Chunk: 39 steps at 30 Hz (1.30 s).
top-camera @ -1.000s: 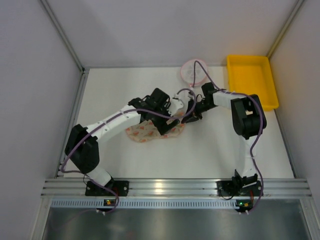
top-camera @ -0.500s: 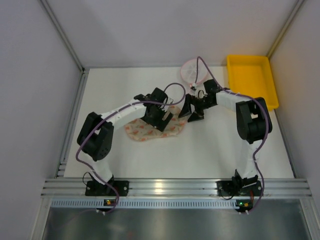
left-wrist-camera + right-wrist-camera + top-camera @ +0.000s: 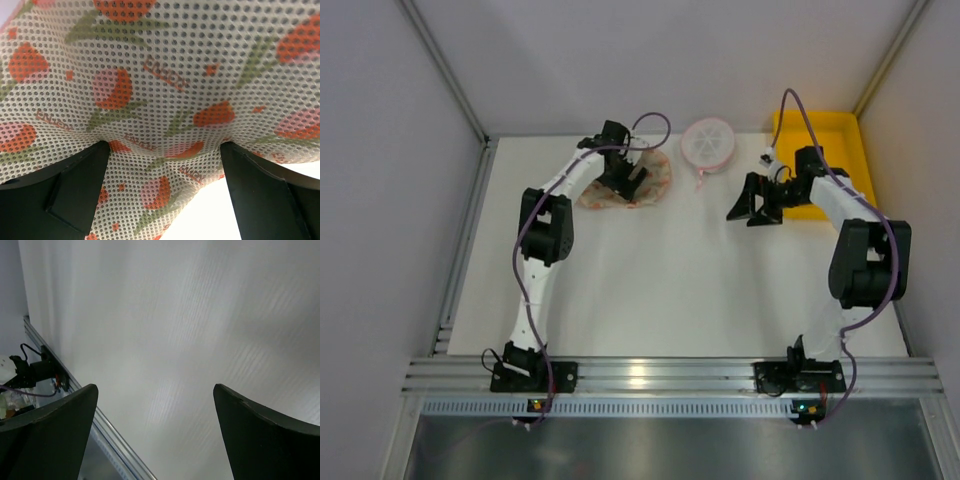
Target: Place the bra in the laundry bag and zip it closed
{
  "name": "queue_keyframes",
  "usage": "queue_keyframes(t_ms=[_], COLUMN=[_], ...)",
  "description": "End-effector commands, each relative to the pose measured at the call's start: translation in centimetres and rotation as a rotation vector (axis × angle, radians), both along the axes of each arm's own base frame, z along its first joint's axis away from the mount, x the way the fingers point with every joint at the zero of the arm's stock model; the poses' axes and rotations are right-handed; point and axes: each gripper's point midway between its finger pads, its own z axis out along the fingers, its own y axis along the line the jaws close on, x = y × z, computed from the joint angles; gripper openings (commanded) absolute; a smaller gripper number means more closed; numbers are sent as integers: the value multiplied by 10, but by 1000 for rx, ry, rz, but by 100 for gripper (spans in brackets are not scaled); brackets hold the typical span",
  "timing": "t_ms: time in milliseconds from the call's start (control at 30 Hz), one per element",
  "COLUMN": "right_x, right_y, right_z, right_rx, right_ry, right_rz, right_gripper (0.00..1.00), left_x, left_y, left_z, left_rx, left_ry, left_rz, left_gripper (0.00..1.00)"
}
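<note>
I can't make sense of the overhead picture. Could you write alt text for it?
Two robot arms reach across a white table: the left gripper rests on a flower-printed mesh laundry bag near the far edge, and the right gripper hangs open near a yellow tray. A round white mesh disc lies between bag and tray.

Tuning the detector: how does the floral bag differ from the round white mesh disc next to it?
Print: the bag is cream with red-pink flowers; the disc is white with a pink rim.
Shape: the bag is wider and lumpy; the disc is a smaller, neat circle.
Contact: the left fingers straddle the bag's mesh; no fingers touch the disc.
Both are mesh, at the table's far edge.
</note>
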Motion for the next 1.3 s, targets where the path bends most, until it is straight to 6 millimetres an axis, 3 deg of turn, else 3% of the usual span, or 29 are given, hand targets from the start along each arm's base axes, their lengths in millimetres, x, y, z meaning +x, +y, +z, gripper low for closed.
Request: queue_keyframes(t_ms=[0,133,233,333,367,433,467,533,567,600,633,667,700,733,767,800,967,1000,1067,1100,1167,1200,1267], right_x=[-11,-7,-4,-2,-1,3,4,9,12,14,19,22,25,29,34,36,45,44,40,34,24,17,2], right_y=[-13,-19,-23,-23,-23,-23,-23,-23,-23,-23,-24,-24,-24,-24,-25,-25,-18,-12,-3,11,24,34,42], right_z=[12,15,16,16,16,19,19,26,28,31,36,39,42,49,53,55,68,68,71,71,71,69,61], right_rx=[-33,-66,-76,-77,-76,-76,-76,-77,-77,-77,-80,-84,-85,-85,-88,-90,-117,-114,-112,-107,-83,-72,-78], right_ry=[-54,-88,-102,-100,-100,-111,-115,-140,-151,-163,-185,-197,-208,-231,-258,-269,-351,-358,-370,-380,-372,-362,-338], right_rz=[33,38,29,29,30,28,27,24,23,21,15,13,8,5,0,-3,6,20,41,78,111,137,176], right_gripper=[99,99,99,99,100,99,100,99,99,99,99,99,99,99,99,99,100,100,99,99,99,100,100], left_x=[37,88,109,124,131,135,137,140,139,137,132,123,115,102,87,75,3,-13,-40,-57,-76,-93,-114], left_y=[2,1,11,17,18,25,28,30,31,34,34,33,26,24,21,17,10,6,4,8,15,19,24], left_z=[-6,-2,1,16,32,42,63,86,116,131,140,177,190,186,219,223,221,204,198,172,174,150,149], left_rx=[22,17,49,39,33,34,33,16,2,8,-4,-38,-83,-100,-140,-162,-172,-176,-214,-207,-217,-203,-211], left_ry=[-75,-263,-349,-423,-472,-509,-551,-611,-658,-680,-684,-728,-732,-699,-726,-704,-556,-496,-432,-361,-354,-295,-285], left_rz=[-95,-30,22,59,75,101,120,150,174,198,204,202,164,144,124,100,76,82,81,90,107,109,96], left_gripper=[99,98,98,98,99,98,98,99,99,98,99,98,99,98,98,98,98,98,98,98,98,99,98])
